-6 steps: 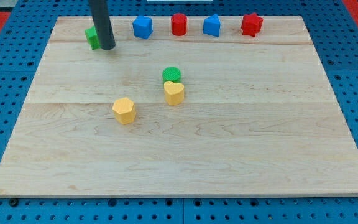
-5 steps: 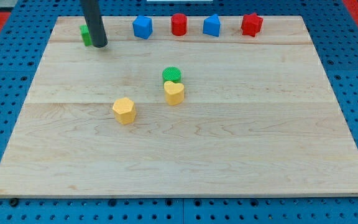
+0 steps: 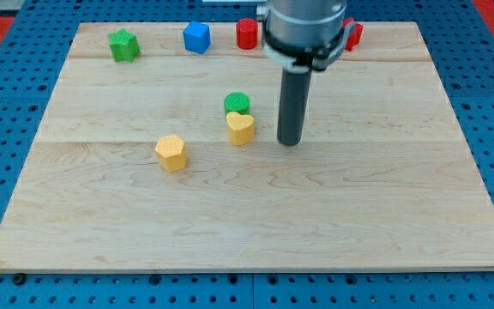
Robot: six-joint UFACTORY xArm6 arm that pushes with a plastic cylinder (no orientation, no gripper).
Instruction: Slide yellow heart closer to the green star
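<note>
Yellow heart (image 3: 240,128) sits near the middle of the wooden board (image 3: 247,206), touching or almost touching the green cylinder (image 3: 237,104) just beyond it on the far side. The green star (image 3: 124,45) stands well apart, at the far left of the board. The arm has no claw to open or close and holds nothing; it ends in a dark rod, and the tip (image 3: 290,142) rests on the board just right of the yellow heart, with a narrow gap between them. A yellow hexagon-like block (image 3: 171,153) lies to the near left of the heart. Along the far edge are a blue block (image 3: 196,38) and a red cylinder (image 3: 246,33); another red block (image 3: 352,33) peeks out to the right behind the arm's body, its shape too hidden to tell for certain.
</note>
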